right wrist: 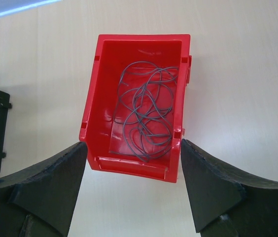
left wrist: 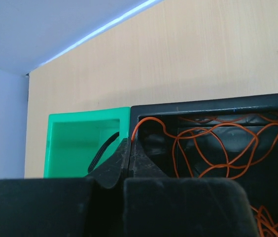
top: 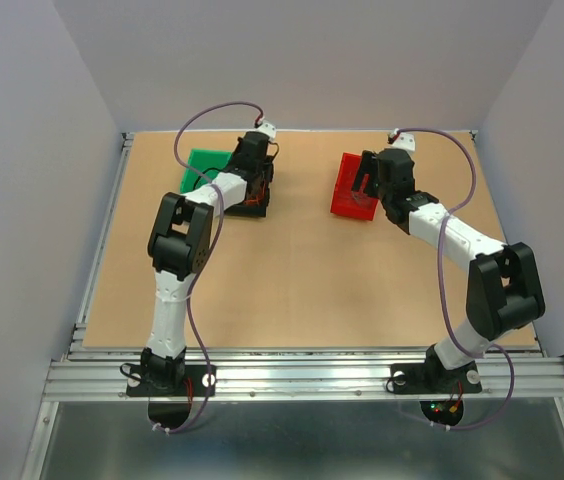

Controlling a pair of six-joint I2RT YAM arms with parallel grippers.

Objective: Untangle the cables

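Note:
A tangle of thin orange cables (left wrist: 213, 148) lies in a black bin (left wrist: 213, 104). My left gripper (left wrist: 128, 148) is at that bin's left wall, shut on one orange strand that rises from between the fingertips. Beside it a green bin (left wrist: 80, 116) holds a black cable (left wrist: 105, 148). Seen from the top view, the left gripper (top: 255, 195) hangs over the black bin (top: 262, 208). A red bin (right wrist: 139, 39) holds coiled grey cables (right wrist: 146, 118). My right gripper (right wrist: 133, 148) hovers open above the red bin's near end, with nothing between its fingers.
The three bins stand at the far side of the wooden table: green bin (top: 200, 162) on the left, black in the middle, red bin (top: 347, 198) on the right. Grey walls close in the table on three sides.

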